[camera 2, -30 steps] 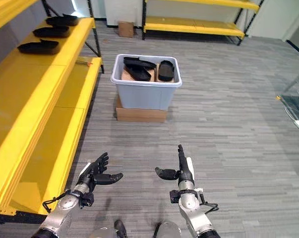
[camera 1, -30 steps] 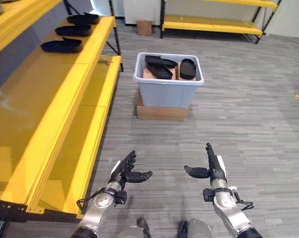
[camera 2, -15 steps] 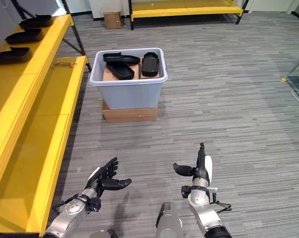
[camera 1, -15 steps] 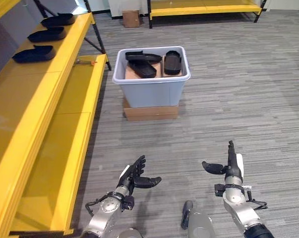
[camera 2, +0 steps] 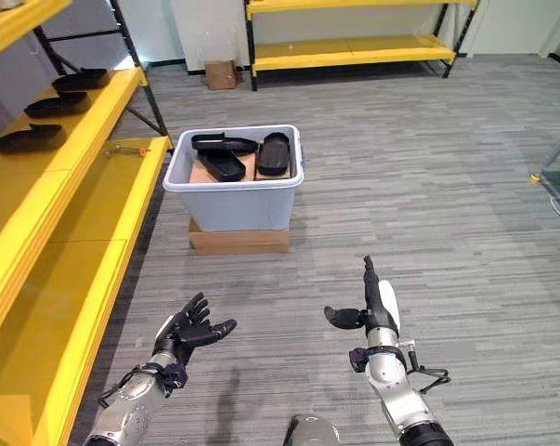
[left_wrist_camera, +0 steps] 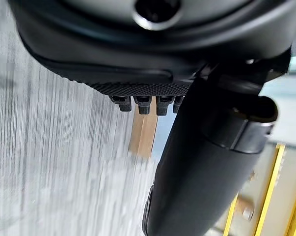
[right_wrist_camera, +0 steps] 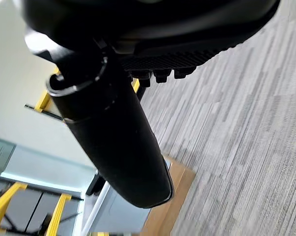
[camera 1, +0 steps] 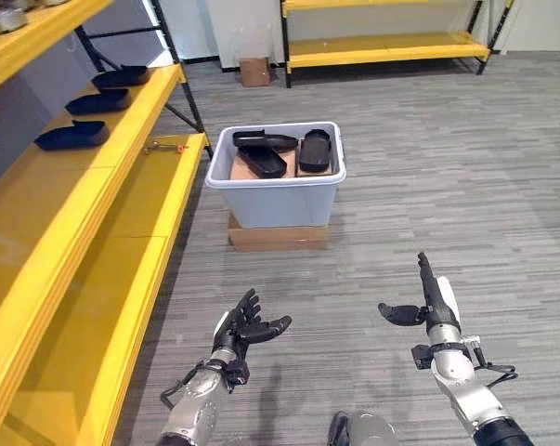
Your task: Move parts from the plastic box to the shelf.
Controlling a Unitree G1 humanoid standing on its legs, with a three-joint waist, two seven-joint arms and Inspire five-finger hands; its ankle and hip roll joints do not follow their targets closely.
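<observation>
Both hands moved forward; left hand [camera 1: 240,327] and right hand [camera 1: 432,307] hang released, box [camera 1: 278,189] at 12 o'clock.

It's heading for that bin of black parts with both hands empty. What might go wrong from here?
1. The plastic box sits on a narrow cardboard base; a bump may tip it.
2. The black parts overlap, so lifting one may drag another.
3. The left hand is near the yellow shelf and could clip it; the right hand has free space.
</observation>
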